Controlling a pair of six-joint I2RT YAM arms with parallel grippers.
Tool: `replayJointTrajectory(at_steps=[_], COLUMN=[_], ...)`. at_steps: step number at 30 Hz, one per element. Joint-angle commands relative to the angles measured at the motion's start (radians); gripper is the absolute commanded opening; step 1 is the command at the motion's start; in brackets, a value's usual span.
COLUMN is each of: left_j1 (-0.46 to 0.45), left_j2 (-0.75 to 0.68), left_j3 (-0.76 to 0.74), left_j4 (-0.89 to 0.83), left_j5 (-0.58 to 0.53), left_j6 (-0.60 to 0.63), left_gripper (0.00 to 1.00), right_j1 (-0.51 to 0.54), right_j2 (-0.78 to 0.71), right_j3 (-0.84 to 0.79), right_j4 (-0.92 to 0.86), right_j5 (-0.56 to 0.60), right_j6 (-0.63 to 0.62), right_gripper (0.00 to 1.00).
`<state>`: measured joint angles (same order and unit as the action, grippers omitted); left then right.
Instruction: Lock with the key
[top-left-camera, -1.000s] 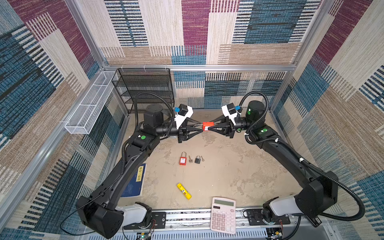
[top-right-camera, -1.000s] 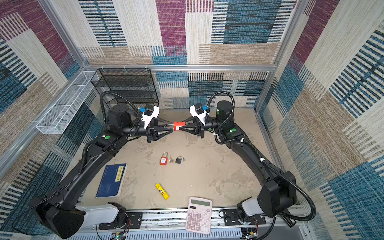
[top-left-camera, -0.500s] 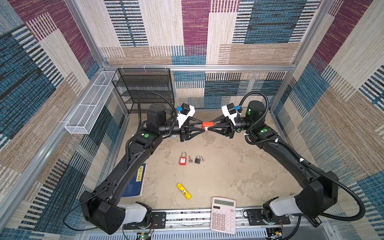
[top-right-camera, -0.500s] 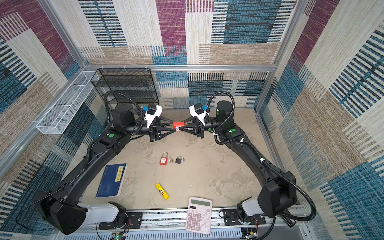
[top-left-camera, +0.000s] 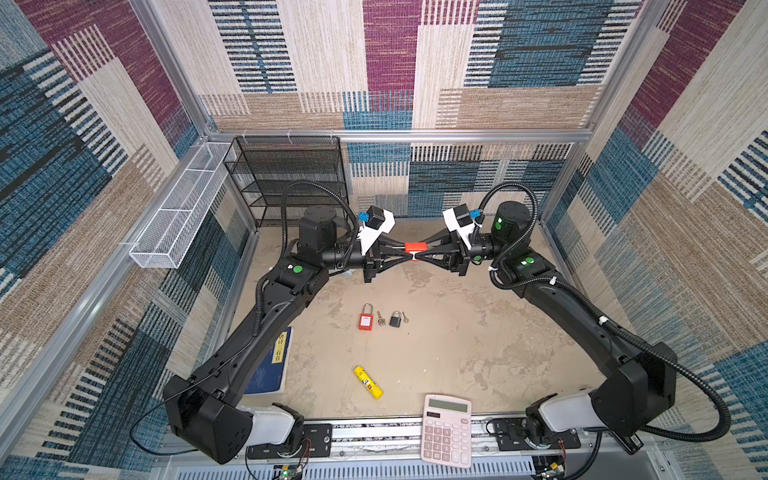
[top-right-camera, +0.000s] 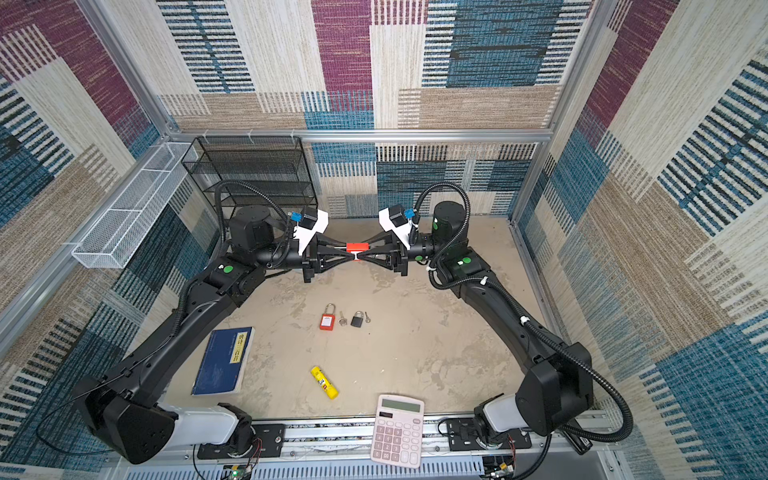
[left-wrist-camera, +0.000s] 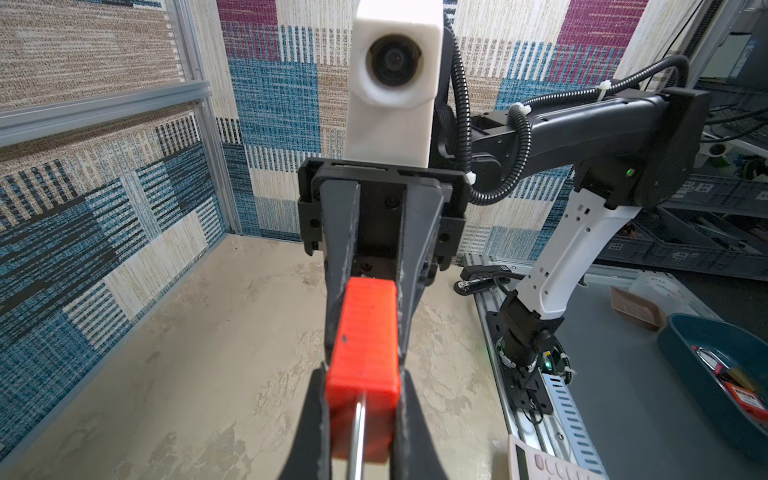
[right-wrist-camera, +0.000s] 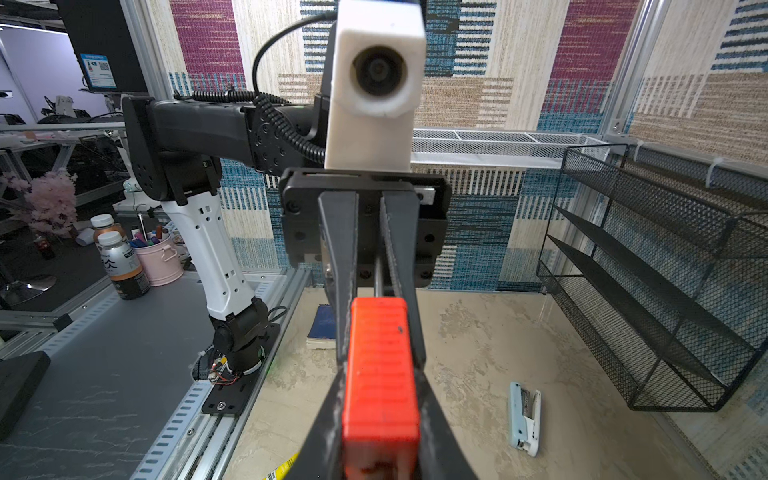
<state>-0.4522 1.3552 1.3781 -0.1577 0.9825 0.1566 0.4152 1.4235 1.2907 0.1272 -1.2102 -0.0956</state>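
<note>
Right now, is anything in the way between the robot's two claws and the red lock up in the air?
Nothing visible is in the way. The right gripper clamps the body of the red padlock, and the left gripper is shut on the body too. Both are touching it in midair.

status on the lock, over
Left gripper shut on lock body, right gripper shut on red padlock body, midair. Keys on table, untouched. Nothing in the way.
</note>
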Motion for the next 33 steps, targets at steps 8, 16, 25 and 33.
replayJointTrajectory(at_steps=[8, 16, 25, 33], left_j1=[-0.002, 0.0, 0.0, 0.0], left_j2=[-0.006, -0.013, -0.011, -0.021], left_j3=[0.027, 0.037, 0.041, 0.039], left_j4=[-0.028, -0.062, -0.059, -0.067], left_j5=[-0.012, -0.021, -0.017, -0.022], left_j6=[0.025, 0.05, 0.047, 0.052], left_gripper=[0.0, 0.0, 0.0, 0.0], right_j1=[0.004, -0.039, -0.073, -0.077], right_j2=[-0.01, -0.045, -0.062, -0.041], right_j3=[0.015, -0.004, -0.008, 0.015], right_j4=[-0.076, -0.102, -0.154, -0.16], right_j5=[-0.019, -0.041, -0.085, -0.108], right_j6=[-0.094, -0.103, -0.119, -0.11], right_gripper=[0.48, 0.64, 0.62, 0.53])
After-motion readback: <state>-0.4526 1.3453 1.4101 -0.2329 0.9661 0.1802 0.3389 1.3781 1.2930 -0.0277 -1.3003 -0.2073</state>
